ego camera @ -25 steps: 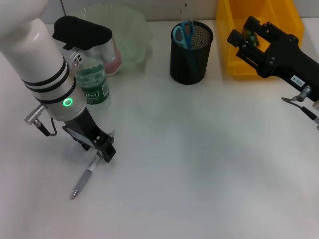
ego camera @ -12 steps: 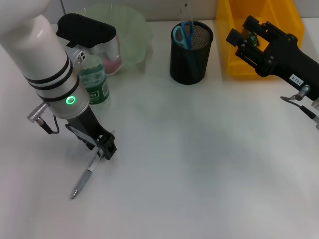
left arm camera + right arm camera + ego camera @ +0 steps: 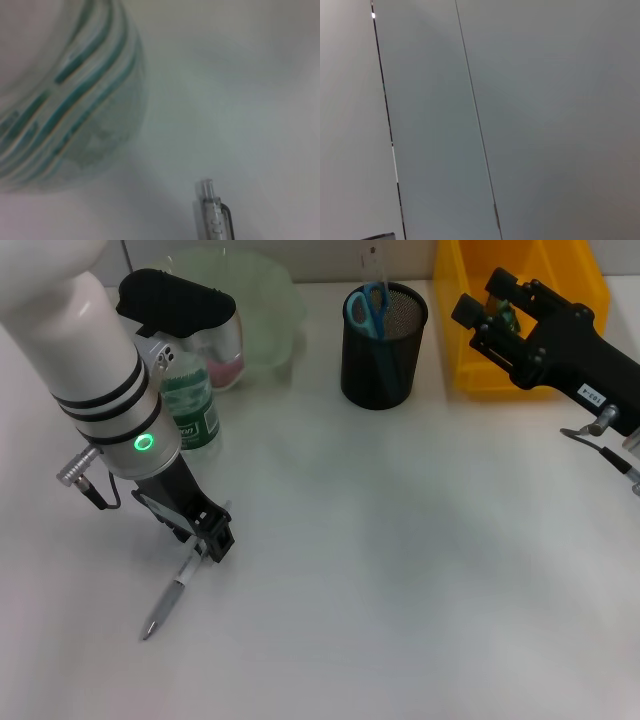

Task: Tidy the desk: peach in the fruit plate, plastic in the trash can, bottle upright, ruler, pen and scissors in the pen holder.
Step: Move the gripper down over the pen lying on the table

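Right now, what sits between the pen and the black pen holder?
Nothing: in the head view, bare white desk runs from pen to pen holder.

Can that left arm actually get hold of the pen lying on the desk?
Probably yes. The left claw is right at the upper end of the pen, nothing lies between them, and the bottle stands clear behind.
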`<state>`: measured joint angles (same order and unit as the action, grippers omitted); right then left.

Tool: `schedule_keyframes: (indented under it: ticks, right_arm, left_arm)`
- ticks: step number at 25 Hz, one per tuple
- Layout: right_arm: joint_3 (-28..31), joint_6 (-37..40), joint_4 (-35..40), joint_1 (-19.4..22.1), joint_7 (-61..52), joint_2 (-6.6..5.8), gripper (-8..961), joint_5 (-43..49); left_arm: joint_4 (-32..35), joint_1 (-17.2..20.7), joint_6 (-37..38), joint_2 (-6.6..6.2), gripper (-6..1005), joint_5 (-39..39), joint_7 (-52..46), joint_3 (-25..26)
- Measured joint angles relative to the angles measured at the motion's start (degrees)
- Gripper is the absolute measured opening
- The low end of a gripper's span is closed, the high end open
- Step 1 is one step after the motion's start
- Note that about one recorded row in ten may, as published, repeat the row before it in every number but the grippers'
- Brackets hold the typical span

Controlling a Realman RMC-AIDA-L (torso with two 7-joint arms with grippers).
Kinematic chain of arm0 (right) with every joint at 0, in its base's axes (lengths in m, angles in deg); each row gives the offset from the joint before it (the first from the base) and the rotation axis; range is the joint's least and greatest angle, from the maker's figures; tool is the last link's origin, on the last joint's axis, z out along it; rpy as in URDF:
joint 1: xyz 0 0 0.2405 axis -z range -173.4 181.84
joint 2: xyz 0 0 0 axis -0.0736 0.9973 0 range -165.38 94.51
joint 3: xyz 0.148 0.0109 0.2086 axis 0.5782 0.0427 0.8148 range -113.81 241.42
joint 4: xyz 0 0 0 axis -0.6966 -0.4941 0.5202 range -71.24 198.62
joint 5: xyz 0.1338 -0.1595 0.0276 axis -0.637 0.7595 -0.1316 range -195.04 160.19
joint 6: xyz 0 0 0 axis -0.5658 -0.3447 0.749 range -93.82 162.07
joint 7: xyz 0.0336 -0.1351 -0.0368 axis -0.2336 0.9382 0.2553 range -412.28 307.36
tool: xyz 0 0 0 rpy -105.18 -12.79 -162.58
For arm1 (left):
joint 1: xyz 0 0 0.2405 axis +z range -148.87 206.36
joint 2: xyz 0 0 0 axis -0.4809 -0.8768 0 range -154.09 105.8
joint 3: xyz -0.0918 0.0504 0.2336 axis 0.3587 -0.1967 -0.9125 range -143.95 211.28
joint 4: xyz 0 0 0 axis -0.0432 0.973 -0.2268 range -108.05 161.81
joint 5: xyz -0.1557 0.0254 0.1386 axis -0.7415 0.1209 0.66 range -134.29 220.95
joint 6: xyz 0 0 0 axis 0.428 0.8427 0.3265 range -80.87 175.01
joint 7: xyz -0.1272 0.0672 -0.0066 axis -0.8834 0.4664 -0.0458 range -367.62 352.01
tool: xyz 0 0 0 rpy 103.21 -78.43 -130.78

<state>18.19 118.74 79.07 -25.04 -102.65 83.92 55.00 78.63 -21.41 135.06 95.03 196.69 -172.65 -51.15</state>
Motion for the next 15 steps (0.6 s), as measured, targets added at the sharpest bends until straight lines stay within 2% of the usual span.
schedule_keyframes:
  ticks: [10, 15]
  right_arm:
    - [0.0, -0.4, 0.0, -0.3, 0.0, -0.03, 616, 0.0]
    - [0.0, -0.5, 0.0, -0.5, 0.0, -0.09, 616, -0.1]
  left_arm:
    - [-0.1, -0.1, -0.2, 0.0, 475, 0.2, 0.2, 0.0]
    - [-0.2, -0.1, -0.2, 0.0, 419, 0.1, 0.3, 0.0]
